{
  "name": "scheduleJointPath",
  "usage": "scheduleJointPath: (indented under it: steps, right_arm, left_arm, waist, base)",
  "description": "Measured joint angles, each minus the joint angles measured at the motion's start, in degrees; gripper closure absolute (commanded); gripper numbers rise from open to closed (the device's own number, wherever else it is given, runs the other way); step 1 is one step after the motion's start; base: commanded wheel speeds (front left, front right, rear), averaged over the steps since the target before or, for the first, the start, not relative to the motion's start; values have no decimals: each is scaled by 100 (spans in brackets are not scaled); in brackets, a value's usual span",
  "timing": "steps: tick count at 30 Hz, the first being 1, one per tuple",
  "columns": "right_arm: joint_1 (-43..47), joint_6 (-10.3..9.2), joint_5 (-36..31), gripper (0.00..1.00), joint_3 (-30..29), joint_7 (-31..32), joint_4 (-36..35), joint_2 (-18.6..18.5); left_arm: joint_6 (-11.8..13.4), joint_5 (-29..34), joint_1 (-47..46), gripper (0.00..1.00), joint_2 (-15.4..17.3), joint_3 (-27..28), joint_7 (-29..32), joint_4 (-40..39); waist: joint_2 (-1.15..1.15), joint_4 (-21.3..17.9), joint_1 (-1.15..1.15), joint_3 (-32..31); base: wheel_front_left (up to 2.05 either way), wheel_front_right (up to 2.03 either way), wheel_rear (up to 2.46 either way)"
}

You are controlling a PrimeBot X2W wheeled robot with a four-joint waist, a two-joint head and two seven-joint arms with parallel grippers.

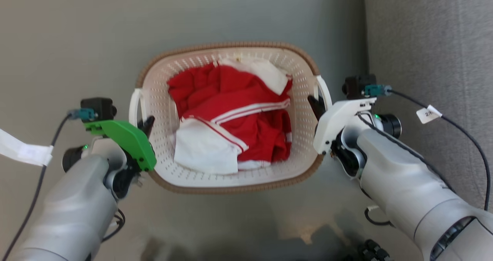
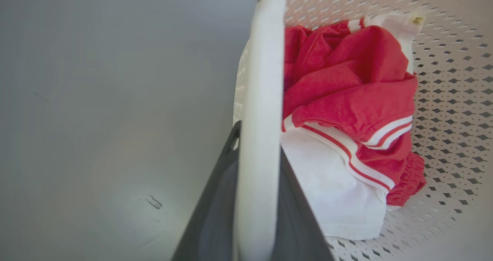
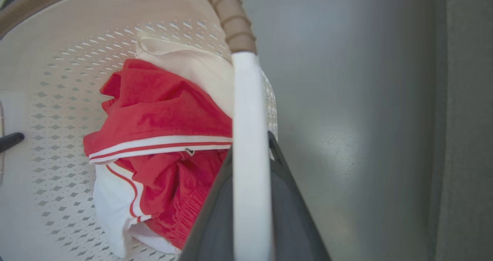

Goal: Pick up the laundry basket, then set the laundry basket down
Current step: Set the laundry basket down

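The laundry basket (image 1: 231,46), cream-white and perforated with a brown woven-look rim, sits in the middle of the head view over a grey floor. It holds red and white clothes (image 1: 235,110). My left gripper (image 1: 145,123) is shut on the basket's left white handle (image 1: 134,103). In the left wrist view that handle (image 2: 262,79) runs between the dark fingers (image 2: 215,199) of the left gripper (image 2: 257,137). My right gripper (image 1: 316,103) is shut on the right handle (image 1: 326,89). The right wrist view shows this handle (image 3: 248,118) clamped in the right gripper (image 3: 250,147).
A grey textured surface (image 1: 431,41) rises along the right side, close to my right arm. Black cables trail from both wrists, with a white tag (image 1: 23,150) at the left. Dark robot parts (image 1: 369,251) show at the bottom edge. Grey floor (image 1: 77,41) surrounds the basket.
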Motion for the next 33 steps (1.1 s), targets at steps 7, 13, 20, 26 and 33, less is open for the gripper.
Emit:
scheduleJointPath:
  steps: [7, 13, 20, 26, 33]
  right_arm:
    - [-199, -2, 43, 100, -27, -237, -87, -8]
    - [-286, -2, 78, 100, 15, -335, -124, -4]
    - [-443, -56, 131, 100, 57, -394, -131, -9]
    - [-493, -151, 204, 100, 56, -464, -130, -7]
    - [-638, -245, 204, 100, 59, -532, -115, -2]
  left_arm:
    - [0, -1, -273, 100, 74, 30, -178, -81]
    - [0, -3, -326, 100, 141, 25, -299, -120]
    - [-1, -3, -438, 100, 167, -41, -442, -133]
    - [-1, -3, -513, 100, 185, -122, -527, -155]
    - [-1, -3, -648, 100, 204, -153, -661, -181]
  waist:
    - [0, 8, 0, 561]
    - [0, 24, 0, 978]
    - [0, 41, 0, 1317]
    - [0, 53, 0, 1459]
    - [0, 63, 0, 1591]
  base:
    - [0, 0, 0]
    - [0, 0, 0]
    - [0, 0, 0]
    - [0, 0, 0]
    - [0, 0, 0]
